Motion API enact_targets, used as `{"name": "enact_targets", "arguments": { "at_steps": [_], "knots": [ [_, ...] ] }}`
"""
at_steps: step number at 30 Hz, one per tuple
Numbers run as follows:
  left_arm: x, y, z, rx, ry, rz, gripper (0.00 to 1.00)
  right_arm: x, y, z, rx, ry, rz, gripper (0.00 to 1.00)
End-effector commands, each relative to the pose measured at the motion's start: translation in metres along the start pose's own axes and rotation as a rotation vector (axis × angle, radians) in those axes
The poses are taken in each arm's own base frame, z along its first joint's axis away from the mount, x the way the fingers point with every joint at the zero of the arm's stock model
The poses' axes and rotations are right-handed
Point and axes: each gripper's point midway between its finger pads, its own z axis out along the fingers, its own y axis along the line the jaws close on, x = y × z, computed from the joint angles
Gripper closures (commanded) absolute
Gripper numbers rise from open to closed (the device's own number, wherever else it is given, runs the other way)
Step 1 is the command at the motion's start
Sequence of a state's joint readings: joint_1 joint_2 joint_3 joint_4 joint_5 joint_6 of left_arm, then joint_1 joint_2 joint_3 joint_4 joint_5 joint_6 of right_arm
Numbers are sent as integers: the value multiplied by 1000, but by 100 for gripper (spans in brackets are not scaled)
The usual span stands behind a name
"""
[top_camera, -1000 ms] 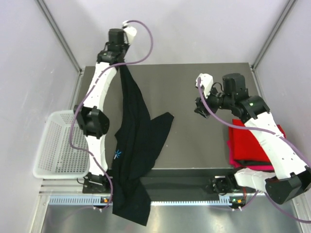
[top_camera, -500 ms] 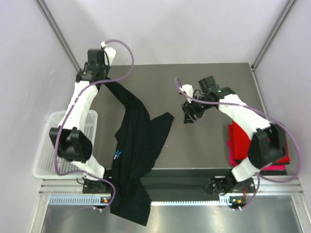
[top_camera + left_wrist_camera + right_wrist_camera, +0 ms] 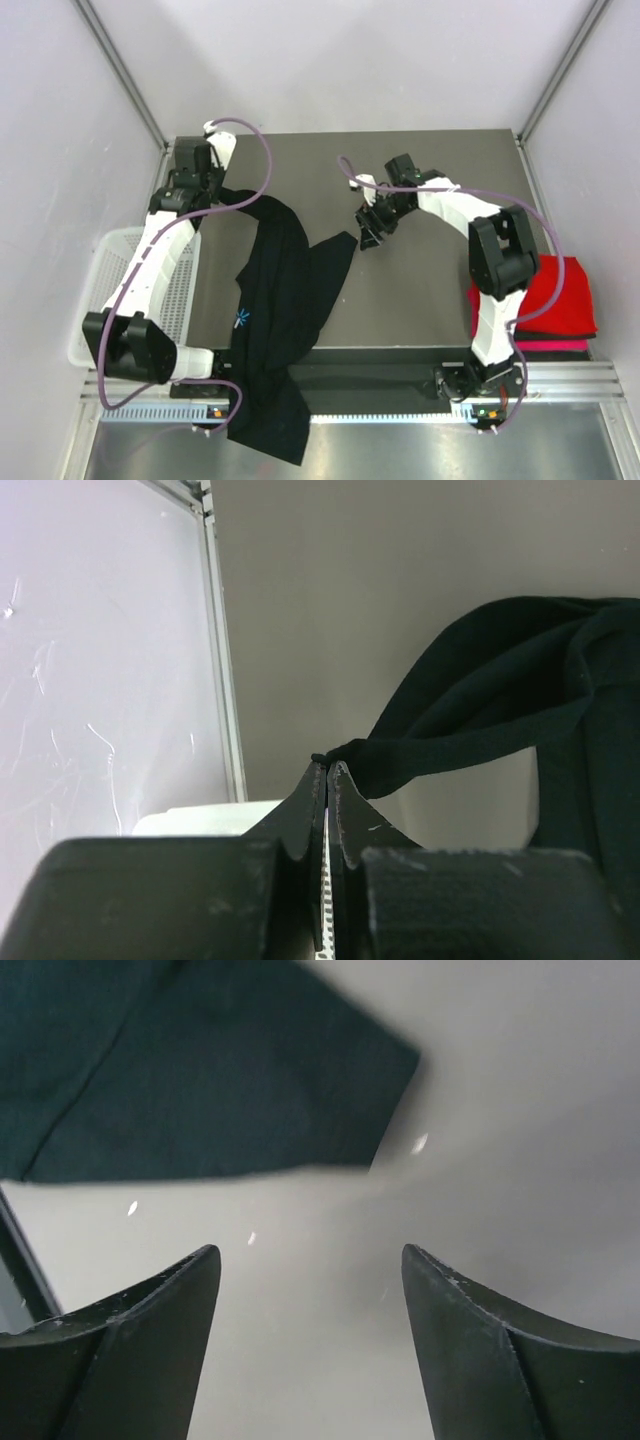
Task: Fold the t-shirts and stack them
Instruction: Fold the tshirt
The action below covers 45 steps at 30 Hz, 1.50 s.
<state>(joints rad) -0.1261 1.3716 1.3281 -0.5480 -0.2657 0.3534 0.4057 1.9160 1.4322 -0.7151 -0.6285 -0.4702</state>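
Setting: Grey counter boxed in by pale wall panels, seen from above, with two white arms bolted at its near edge.

Black t-shirt: unfolded and rumpled on the left half of the counter. It runs as a long band from the far left corner down over the near edge, where its lower end hangs in front of the left arm's base.

Chest mark: small and light blue, showing on the shirt near the counter's front edge.

Loose corner: one flap of the black cloth lies flat and points right, toward the counter's middle.

Left hand: fingers pressed together, pinching a narrow fold of the black t-shirt at their tips. The cloth stretches away from the pinch and sags to the counter.

Right hand: fingers spread wide and holding nothing, poised over bare counter just beside the shirt's loose corner.

Red t-shirt: folded, at the counter's right edge, well apart from the black one.

Magenta t-shirt: folded under the red one, only its near edge showing.

Basket: white mesh, beside the counter's left edge, with the left arm passing above it.

Cables: purple, looping along each arm.
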Motion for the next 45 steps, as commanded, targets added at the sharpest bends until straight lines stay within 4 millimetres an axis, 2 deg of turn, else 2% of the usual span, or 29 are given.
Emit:
{"name": "enact_targets", "arguments": {
  "at_steps": [1, 6, 8, 10, 11, 12, 14, 16, 17, 18, 20, 21, 23, 24, 26, 27, 28, 29, 30, 31, 32, 33, 34, 35, 37, 38, 39, 42, 45],
  "knots": [
    [-8, 10, -12, -29, -76, -57, 100, -30, -2, 17, -80, -79, -63, 26],
    [7, 16, -17, -48, -63, -62, 100, -34, -7, 44, -164, -40, -53, 25],
    [12, 17, -16, -54, -54, -60, 100, -38, -6, 48, -185, -12, -56, 26],
    [12, 17, -15, -55, -55, -61, 100, -29, -7, 60, -210, 32, -36, 43],
    [12, 18, -14, -56, -56, -63, 100, -25, -8, 61, -211, 57, -27, 60],
    [10, 17, -13, -49, -58, -65, 100, -27, -12, 63, -203, 62, -21, 84],
    [6, 15, -12, -35, -61, -73, 100, -29, -18, 52, -167, 78, -20, 100],
    [-7, 16, -14, -21, -82, -99, 100, -46, -20, 22, -108, 25, -48, 100],
    [-15, 18, -16, -16, -103, -109, 100, -51, -36, 1, -49, -19, -31, 100],
    [-31, 20, -23, -4, -145, -120, 100, -73, -34, -35, 15, -94, -67, 100],
    [-55, 28, -34, -5, -212, -134, 100, -93, -58, -93, 165, -196, -80, 100],
    [-64, 32, -40, -8, -237, -138, 100, -111, -51, -137, 254, -264, -134, 100],
    [-88, 43, -59, -13, -300, -137, 100, -124, -62, -199, 451, -317, -203, 100],
    [-96, 48, -67, -14, -320, -137, 100, -135, -45, -239, 541, -367, -270, 100],
    [-117, 57, -88, -15, -383, -129, 100, -141, -40, -284, 717, -385, -368, 100],
    [-125, 61, -102, -16, -422, -128, 100, -149, -14, -319, 796, -440, -433, 100],
    [-133, 61, -112, 0, -461, -114, 100, -156, -4, -340, 866, -472, -493, 100],
    [-143, 68, -135, -6, -524, -113, 100, -154, -1, -356, 938, -477, -497, 100],
    [-150, 70, -147, -7, -566, -110, 100, -155, 21, -384, 1004, -524, -530, 100],
    [-153, 73, -158, -9, -592, -108, 100, -157, 32, -400, 1049, -546, -560, 100],
    [-164, 79, -180, -10, -647, -108, 100, -156, 42, -417, 1100, -567, -564, 100],
    [-165, 74, -190, 27, -661, -90, 100, -154, 65, -439, 1146, -613, -588, 100],
    [-168, 75, -200, 33, -684, -84, 100, -153, 76, -455, 1199, -635, -601, 100],
    [-172, 78, -220, 37, -728, -79, 100, -148, 100, -477, 1249, -683, -623, 100],
    [-176, 73, -240, 71, -776, -55, 100, -142, 122, -502, 1312, -723, -641, 100],
    [-180, 78, -258, 61, -816, -56, 100, -138, 136, -519, 1354, -747, -644, 100],
    [-182, 81, -269, 57, -837, -52, 100, -131, 153, -531, 1379, -771, -656, 100],
    [-180, 87, -293, 37, -866, -38, 100, -115, 177, -544, 1398, -766, -676, 98],
    [-166, 85, -299, 32, -844, -20, 100, -101, 177, -531, 1370, -722, -672, 98]
  ]
}}
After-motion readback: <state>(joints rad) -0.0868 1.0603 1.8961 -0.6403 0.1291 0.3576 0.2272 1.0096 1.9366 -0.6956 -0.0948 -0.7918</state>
